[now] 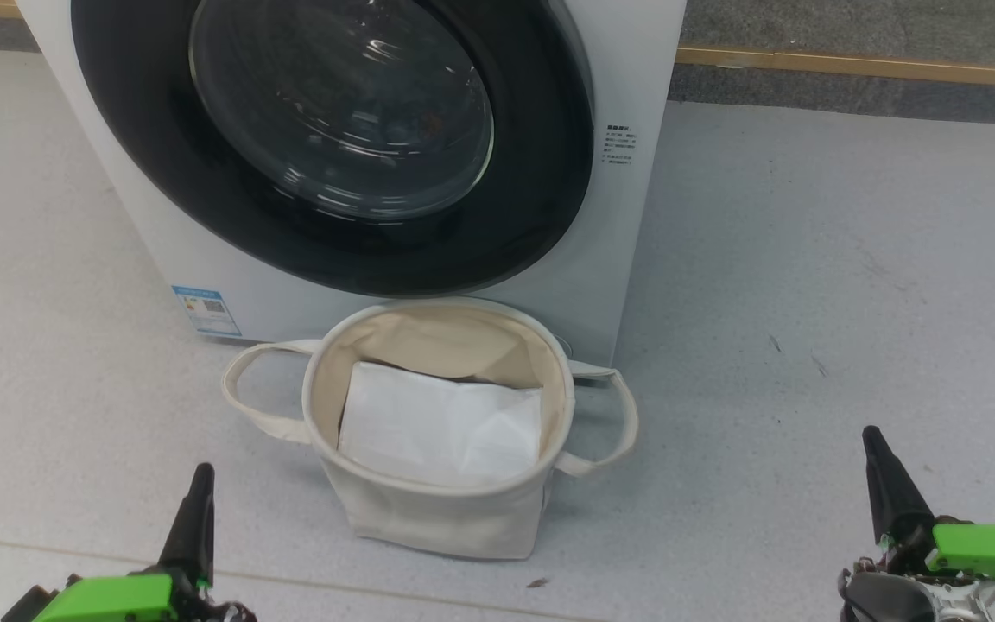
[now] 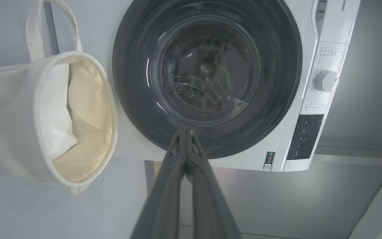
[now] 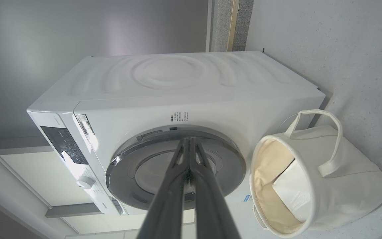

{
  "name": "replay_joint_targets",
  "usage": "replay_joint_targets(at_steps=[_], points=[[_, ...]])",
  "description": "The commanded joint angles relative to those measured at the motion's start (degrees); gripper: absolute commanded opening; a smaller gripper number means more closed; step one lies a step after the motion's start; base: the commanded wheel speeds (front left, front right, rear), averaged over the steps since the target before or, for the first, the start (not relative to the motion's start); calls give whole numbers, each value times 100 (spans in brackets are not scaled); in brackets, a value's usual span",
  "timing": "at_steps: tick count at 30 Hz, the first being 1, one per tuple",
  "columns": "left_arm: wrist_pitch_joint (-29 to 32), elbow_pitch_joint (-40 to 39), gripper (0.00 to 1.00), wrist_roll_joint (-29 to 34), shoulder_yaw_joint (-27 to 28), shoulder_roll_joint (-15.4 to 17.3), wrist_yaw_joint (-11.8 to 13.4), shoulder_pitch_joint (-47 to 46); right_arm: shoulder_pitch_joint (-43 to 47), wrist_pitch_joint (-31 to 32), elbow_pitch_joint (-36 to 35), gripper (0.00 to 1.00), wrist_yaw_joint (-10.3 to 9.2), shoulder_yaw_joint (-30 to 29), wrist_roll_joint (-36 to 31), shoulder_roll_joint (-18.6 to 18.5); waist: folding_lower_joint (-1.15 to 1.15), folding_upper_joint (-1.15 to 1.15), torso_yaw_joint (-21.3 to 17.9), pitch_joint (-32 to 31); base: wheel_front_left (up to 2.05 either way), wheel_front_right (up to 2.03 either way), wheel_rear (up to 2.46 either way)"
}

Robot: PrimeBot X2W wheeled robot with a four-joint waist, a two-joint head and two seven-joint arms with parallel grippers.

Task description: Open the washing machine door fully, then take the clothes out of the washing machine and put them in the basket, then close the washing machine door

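Observation:
The white washing machine point(image 1: 627, 216) stands ahead with its black-rimmed washing machine door point(image 1: 541, 199) shut flat against the front. The clothes are hidden; behind the glass I make out just the steel drum point(image 2: 207, 69). The cream basket point(image 1: 437, 510) sits on the floor right in front of the machine, holding a plain white sheet point(image 1: 441, 428). My left gripper point(image 1: 202, 473) hovers low, left of the basket, and my right gripper point(image 1: 871, 434) hangs well to its right. Both are shut on nothing, their fingers pressed together in the wrist views point(image 2: 185, 131) point(image 3: 189, 139).
Grey speckled floor point(image 1: 808, 302) spreads around the machine and basket. A wooden skirting strip point(image 1: 860, 65) runs along the wall behind. The machine's control knob point(image 2: 325, 80) and dark panel point(image 2: 303, 136) sit above the door. The basket's loop handles point(image 1: 610, 415) stick out sideways.

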Motion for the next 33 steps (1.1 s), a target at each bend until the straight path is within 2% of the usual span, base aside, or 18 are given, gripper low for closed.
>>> replay_joint_targets(at_steps=[1,10,11,18,22,26,33], points=[[46,-149,0,20,191,33,-41,-140,-138,42,-179,0,17,115,-17,-34,0,0,0,0,0,0,0],[46,-149,0,20,191,33,-41,-140,-138,42,-179,0,17,116,-17,-34,0,0,0,0,0,0,0],[0,0,100,0,0,0,0,0,0,0,0,100,0,0,0,0,0,0,0,0,0,0,0],[-41,305,100,-21,-27,-14,25,103,100,-51,297,100,0,62,27,36,1,0,3,-1,0,0,0],[-91,275,100,-46,-44,-12,55,87,73,-119,274,100,1,128,96,33,13,0,11,-14,0,0,0],[-141,225,100,-69,-55,-2,86,76,37,-190,265,100,1,185,135,31,1,0,16,-7,0,0,0],[-215,118,100,-72,-83,28,111,54,-30,-292,208,100,2,256,166,27,0,0,26,0,0,0,0]])
